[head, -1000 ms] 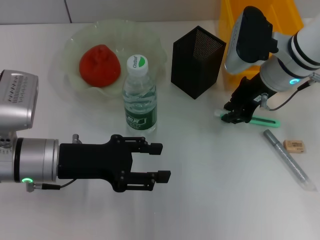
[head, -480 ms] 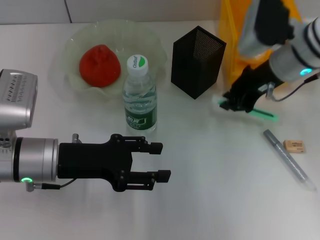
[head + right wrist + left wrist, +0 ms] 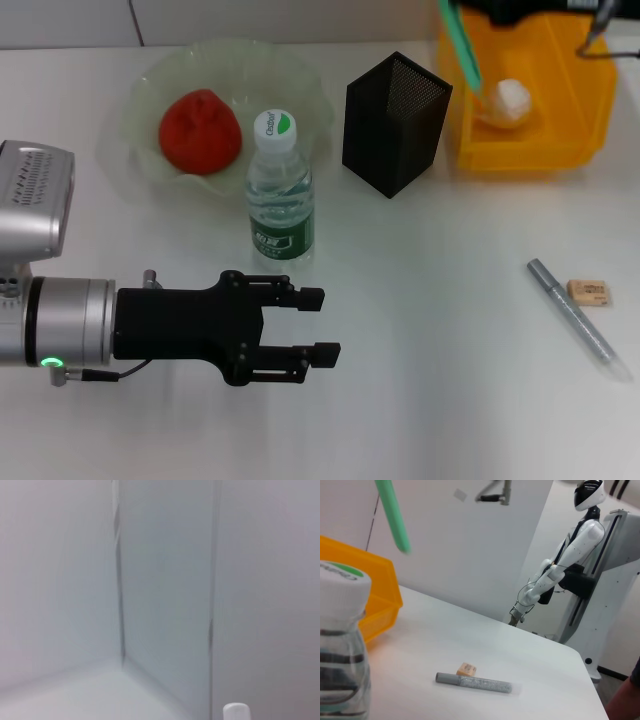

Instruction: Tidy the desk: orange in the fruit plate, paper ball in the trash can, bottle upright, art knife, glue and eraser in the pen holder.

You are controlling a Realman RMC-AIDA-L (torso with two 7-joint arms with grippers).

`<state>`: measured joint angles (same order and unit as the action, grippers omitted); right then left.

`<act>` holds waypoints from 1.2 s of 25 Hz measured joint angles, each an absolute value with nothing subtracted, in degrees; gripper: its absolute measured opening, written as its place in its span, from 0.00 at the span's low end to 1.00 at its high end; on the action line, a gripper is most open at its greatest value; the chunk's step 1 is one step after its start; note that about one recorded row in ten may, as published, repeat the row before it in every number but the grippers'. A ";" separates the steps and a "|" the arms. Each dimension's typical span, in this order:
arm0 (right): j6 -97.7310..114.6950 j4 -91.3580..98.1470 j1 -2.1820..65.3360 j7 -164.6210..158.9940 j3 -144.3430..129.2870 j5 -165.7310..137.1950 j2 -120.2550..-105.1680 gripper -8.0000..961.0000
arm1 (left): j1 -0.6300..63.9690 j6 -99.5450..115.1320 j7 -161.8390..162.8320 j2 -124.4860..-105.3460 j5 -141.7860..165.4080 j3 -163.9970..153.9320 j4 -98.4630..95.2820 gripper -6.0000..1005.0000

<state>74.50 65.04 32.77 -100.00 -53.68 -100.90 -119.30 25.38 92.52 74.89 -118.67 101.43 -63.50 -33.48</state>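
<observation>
Left gripper (image 3: 318, 325) parked low over the near-left table (image 3: 430, 330), arm reaching in from the left edge, fingers (image 3: 308, 296) spread apart. Right arm raised at the far right top edge, gripper barely visible.

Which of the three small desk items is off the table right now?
The green stick, hanging from the right hand at the top edge above the yellow bin. The silver pen and eraser lie on the table.

Matt black mesh pen holder (image 3: 392, 123), glossy yellow plastic trash can (image 3: 560, 95) holding crumpled paper ball (image 3: 511, 99), translucent glassy fruit plate (image 3: 150, 95), clear plastic bottle (image 3: 279, 190); glittery silver pen (image 3: 577, 316).
</observation>
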 joint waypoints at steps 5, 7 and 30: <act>68.37 42.62 35.31 -78.48 -54.49 -77.24 -119.30 0.18 | 25.33 92.45 74.88 -118.64 101.43 -63.72 -33.49 0.66; 66.97 29.27 39.03 -67.10 -54.01 -68.85 -119.27 0.19 | 25.32 92.54 74.89 -118.60 101.43 -63.73 -33.49 0.66; 57.90 8.56 48.78 -50.03 -54.43 -56.68 -119.99 0.35 | 24.78 92.11 74.70 -118.47 101.42 -63.28 -33.49 0.66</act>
<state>57.90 8.56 48.78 -50.03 -54.43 -56.68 -119.99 24.78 92.11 74.70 -118.47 101.42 -63.28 -33.49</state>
